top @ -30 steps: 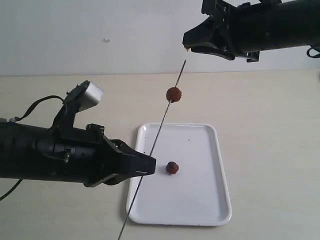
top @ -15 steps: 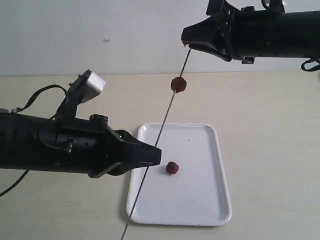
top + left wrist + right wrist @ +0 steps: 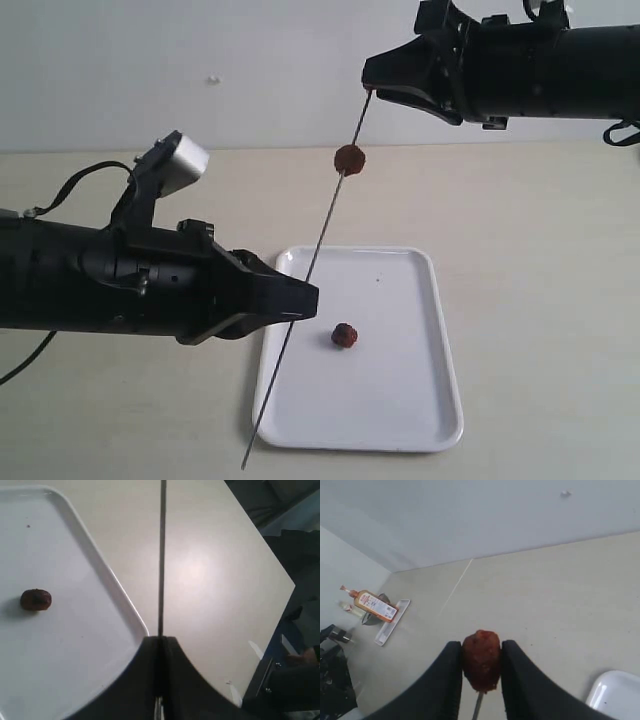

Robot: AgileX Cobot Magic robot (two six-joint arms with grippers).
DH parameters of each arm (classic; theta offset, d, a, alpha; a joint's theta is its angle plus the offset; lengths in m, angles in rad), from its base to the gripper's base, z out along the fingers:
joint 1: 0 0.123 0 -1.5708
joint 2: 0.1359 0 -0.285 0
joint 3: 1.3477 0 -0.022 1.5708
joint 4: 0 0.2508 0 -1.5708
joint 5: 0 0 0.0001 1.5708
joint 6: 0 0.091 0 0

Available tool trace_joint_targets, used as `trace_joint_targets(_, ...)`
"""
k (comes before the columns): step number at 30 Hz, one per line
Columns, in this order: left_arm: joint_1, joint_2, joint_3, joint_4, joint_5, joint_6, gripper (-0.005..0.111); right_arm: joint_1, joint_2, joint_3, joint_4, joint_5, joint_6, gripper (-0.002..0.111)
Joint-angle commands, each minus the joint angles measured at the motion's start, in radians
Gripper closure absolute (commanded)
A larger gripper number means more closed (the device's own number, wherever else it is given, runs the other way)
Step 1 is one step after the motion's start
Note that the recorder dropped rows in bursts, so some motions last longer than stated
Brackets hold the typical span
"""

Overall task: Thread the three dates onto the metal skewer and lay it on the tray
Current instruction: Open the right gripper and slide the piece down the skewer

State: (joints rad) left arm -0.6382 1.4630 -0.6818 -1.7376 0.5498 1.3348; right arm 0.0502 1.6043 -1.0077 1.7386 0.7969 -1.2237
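Note:
My left gripper (image 3: 300,298) (image 3: 160,639) is shut on the lower part of the thin metal skewer (image 3: 318,245) (image 3: 162,555), which slants up over the white tray (image 3: 400,400) (image 3: 75,645). One date (image 3: 349,159) is threaded high on the rod. Another date (image 3: 344,335) (image 3: 35,600) lies loose on the tray. My right gripper (image 3: 375,86) (image 3: 481,646) is at the skewer's top end, shut on a third date (image 3: 481,661); the rod's tip (image 3: 478,707) enters that date from below.
The beige table (image 3: 540,220) meets a pale wall behind. The tray's edge (image 3: 260,545) runs close beside the skewer in the left wrist view. A bottle (image 3: 372,605) on a small stand sits far off. The tray's corner (image 3: 615,690) shows below the right gripper.
The skewer's tip, free a second ago, now meets the date in the right gripper. The threaded date rose with the rod. The left gripper shifted slightly, still holding the skewer.

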Motion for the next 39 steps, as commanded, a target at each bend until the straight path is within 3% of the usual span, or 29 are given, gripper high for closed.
trace_joint_targets(1, 0.002, -0.002, -0.007, -0.007, -0.002, -0.001, 0.107, -0.007, -0.008, 0.005, 0.003, 0.018, -0.014, 0.081)
trace_joint_targets(7, 0.002, -0.002, -0.007, -0.007, 0.063, -0.001, 0.107, -0.007, -0.008, 0.005, 0.005, 0.009, -0.03, 0.081)
trace_joint_targets(21, 0.002, -0.002, -0.035, -0.007, 0.046, -0.007, 0.107, -0.007, -0.008, 0.005, 0.005, 0.018, -0.03, 0.081)
trace_joint_targets(30, 0.002, -0.002, -0.055, -0.007, -0.061, -0.007, 0.107, -0.005, -0.008, 0.005, 0.005, 0.049, -0.03, 0.081)
trace_joint_targets(39, 0.002, -0.002, -0.132, -0.007, -0.058, -0.001, 0.107, -0.005, -0.008, 0.005, -0.018, 0.071, -0.034, 0.081)
